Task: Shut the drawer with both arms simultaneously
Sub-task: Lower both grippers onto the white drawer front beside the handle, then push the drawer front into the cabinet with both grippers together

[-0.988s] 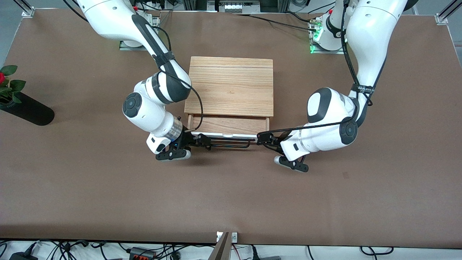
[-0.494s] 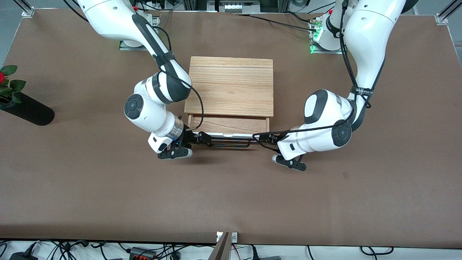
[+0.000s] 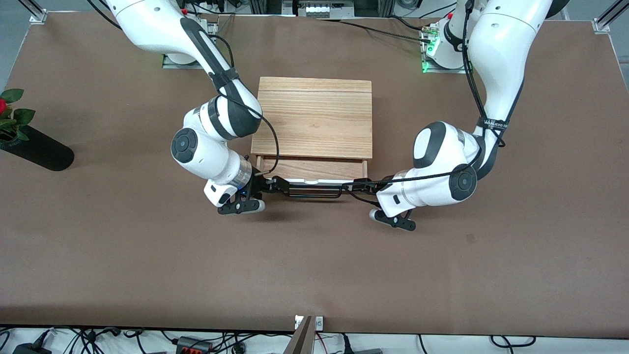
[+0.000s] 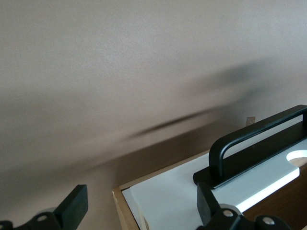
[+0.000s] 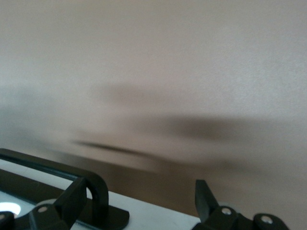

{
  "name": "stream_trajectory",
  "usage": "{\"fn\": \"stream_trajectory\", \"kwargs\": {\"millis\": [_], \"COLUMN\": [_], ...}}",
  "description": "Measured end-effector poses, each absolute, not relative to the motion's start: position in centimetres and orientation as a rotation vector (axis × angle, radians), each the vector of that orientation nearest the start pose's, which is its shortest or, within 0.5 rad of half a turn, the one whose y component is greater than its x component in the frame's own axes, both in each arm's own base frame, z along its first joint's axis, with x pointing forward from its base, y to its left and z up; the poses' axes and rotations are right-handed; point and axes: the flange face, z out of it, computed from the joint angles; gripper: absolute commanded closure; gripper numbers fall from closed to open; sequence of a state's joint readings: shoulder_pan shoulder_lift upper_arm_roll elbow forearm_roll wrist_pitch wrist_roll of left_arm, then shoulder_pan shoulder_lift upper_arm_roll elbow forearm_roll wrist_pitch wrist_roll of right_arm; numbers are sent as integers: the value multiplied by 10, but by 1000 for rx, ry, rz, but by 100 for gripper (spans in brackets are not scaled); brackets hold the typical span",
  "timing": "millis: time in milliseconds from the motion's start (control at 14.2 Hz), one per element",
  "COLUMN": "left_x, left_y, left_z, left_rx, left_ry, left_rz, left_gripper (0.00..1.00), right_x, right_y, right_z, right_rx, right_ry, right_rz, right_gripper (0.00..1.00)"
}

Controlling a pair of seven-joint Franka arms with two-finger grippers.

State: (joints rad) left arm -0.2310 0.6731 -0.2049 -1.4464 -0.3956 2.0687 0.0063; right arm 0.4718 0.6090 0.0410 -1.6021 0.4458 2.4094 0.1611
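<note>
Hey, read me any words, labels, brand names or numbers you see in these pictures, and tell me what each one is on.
Black strap around the left arm: white lettering, too small to read.
Drawer, cabinet, both wrist views: no text.
Nothing else carries readable writing.

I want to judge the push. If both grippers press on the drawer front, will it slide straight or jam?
The drawer is wide and shallow, so uneven pushing may skew it. The left gripper and right gripper press near opposite ends, which likely keeps it straight. The thin handle looks stiff.
</note>
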Motion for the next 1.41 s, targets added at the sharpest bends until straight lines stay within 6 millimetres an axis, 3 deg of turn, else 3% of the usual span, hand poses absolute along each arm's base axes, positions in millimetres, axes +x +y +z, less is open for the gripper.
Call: {"fn": "stream_trajectory", "kwargs": {"millis": [1412], "left_x": [629], "left_y": [-303], "left_z": [287], "left_rx": [-3490], "left_ry": [220], "left_rz": [615], "left_gripper": [0], "right_x": [586], "right_y": [361], "right_z": [284], "right_rx": [-2778], "right_ry": [-154], "right_rz": [277], "right_gripper": [0]}}
